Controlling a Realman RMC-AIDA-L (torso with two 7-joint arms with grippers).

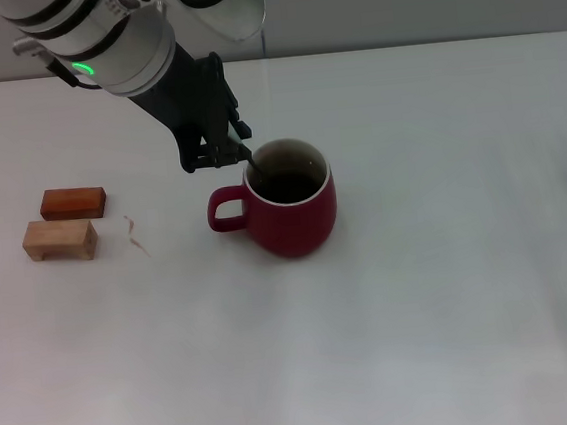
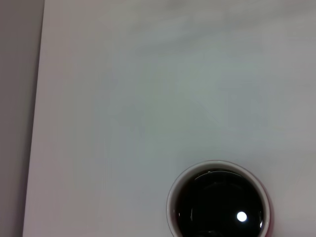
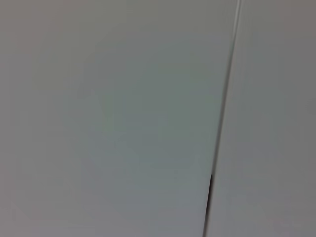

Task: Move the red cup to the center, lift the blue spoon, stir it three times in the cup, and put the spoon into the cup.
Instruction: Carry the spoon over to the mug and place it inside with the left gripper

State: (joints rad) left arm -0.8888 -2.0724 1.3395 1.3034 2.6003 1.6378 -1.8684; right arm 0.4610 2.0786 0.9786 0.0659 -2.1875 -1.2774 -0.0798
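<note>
The red cup (image 1: pixel 288 204) stands upright on the white desk (image 1: pixel 451 287), near the middle of it, with its loop handle turned toward the robot's left. Its rim is pale and its inside is dark.

The left tool (image 1: pixel 230 153) hangs just above the cup's rim on the handle side, reaching down from the arm that comes in from the upper left of the head view. Its dark fingers (image 1: pixel 213 154) sit close together around a thin stem. That stem is the blue spoon (image 1: pixel 248 162), of which only a short dark piece shows, slanting from the fingers down over the rim into the cup. The spoon's bowl is hidden inside. The tool looks clamped on the spoon.

The left wrist view looks straight down on the cup's round mouth, with a bright glint on the dark inside.

Two small wooden blocks lie well apart from the cup on the robot's left: a reddish block (image 1: pixel 73 203) and a pale block (image 1: pixel 59 239), just beside each other.

The right tool is out of sight in every view.
</note>
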